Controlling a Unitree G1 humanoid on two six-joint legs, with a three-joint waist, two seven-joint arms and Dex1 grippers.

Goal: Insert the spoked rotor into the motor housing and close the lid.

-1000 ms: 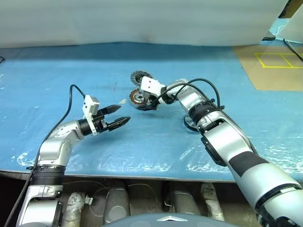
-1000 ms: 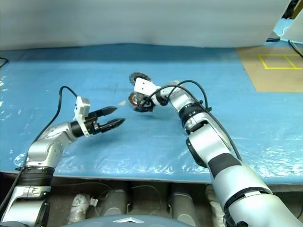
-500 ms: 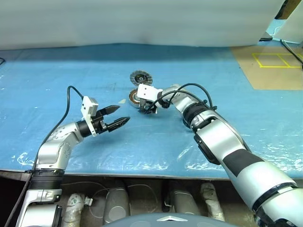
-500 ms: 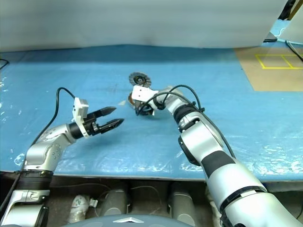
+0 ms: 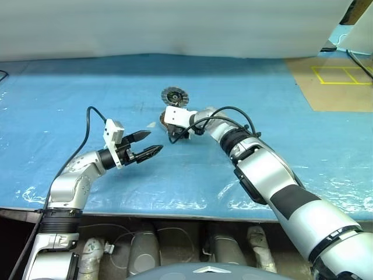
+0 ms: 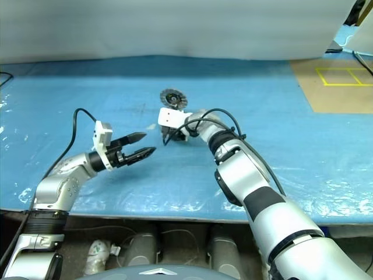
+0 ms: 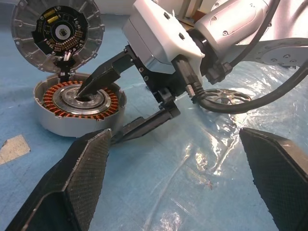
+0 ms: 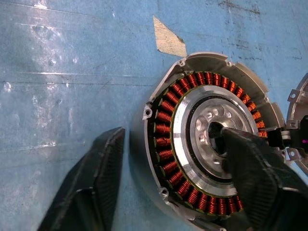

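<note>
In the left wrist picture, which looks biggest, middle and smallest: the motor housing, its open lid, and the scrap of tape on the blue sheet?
1. motor housing and open lid: they look about the same width, so I cannot rank one over the other.
2. scrap of tape: clearly the smallest, though it lies nearer the camera.

No legible text, label, brand or number that I can make out, yellow taped outline marks (image 5: 340, 74) on the brown floor panel at upper right of the frame, fine markings on the lid's circuit board (image 7: 58, 33) too small for me to read
</note>
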